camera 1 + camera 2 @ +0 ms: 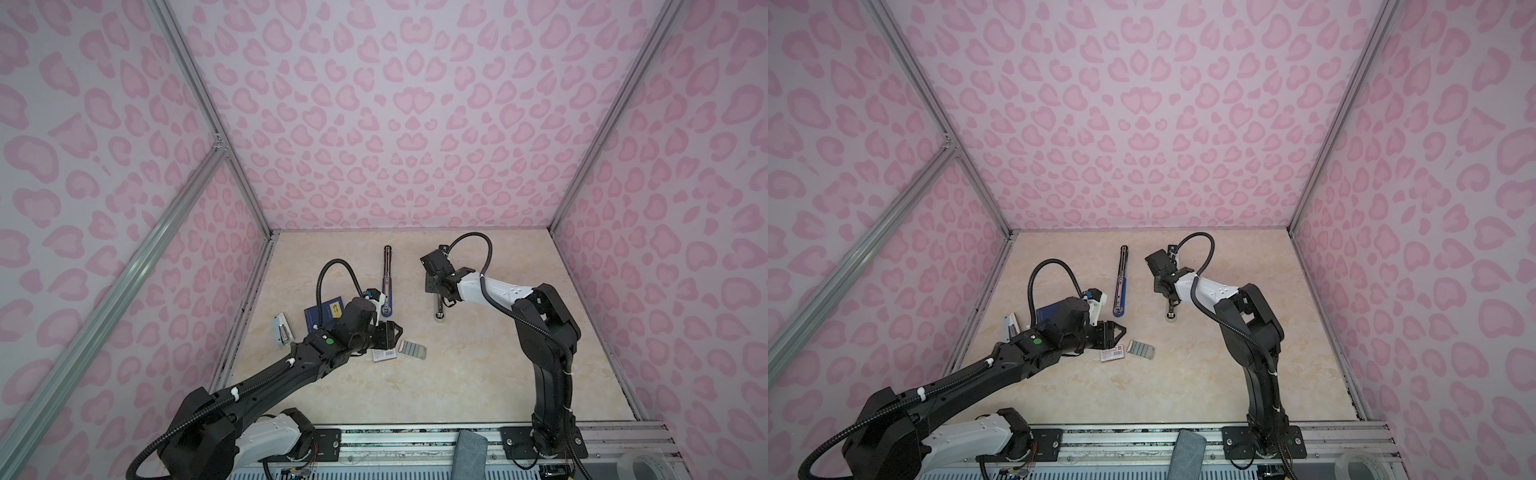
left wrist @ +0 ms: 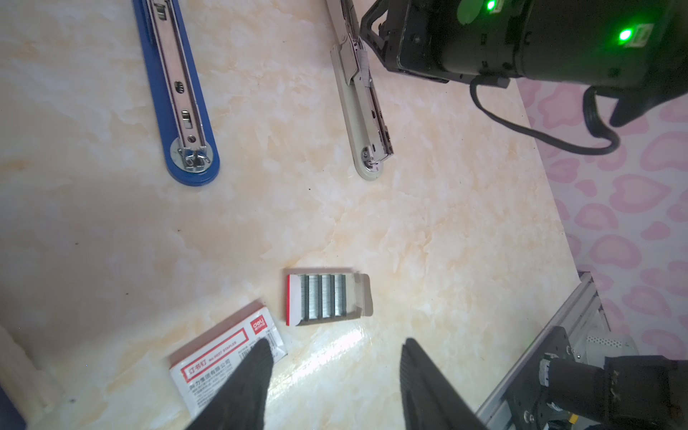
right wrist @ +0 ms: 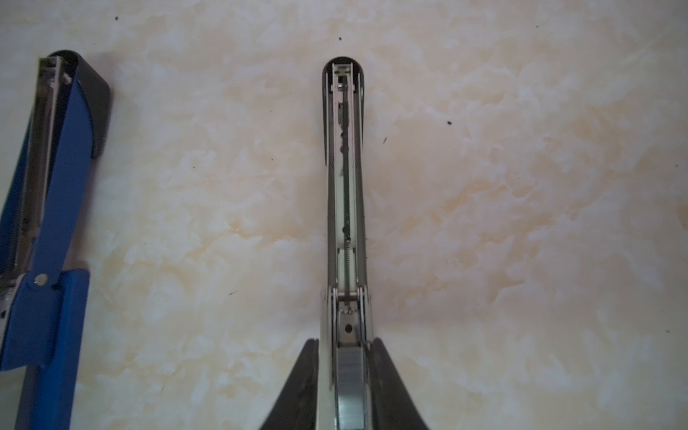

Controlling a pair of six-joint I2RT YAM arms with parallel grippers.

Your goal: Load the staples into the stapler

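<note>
Grey stapler (image 3: 344, 178) lies flat, long axis front-to-back; right jaws straddle it, grip unclear; left jaws wide.

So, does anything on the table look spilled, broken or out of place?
Nothing spilled or visibly broken. The staples lie in neat rows in their tray, which is out of the white box; that box lies askew beside it. The blue stapler and the pale stapler lie open flat, which suits loading.

Your pale stapler (image 3: 344, 186) lies opened flat, a staple strip (image 3: 352, 387) seated in its channel; more grey strips (image 2: 327, 296) sit in their small tray (image 2: 364, 294), well apart.
</note>
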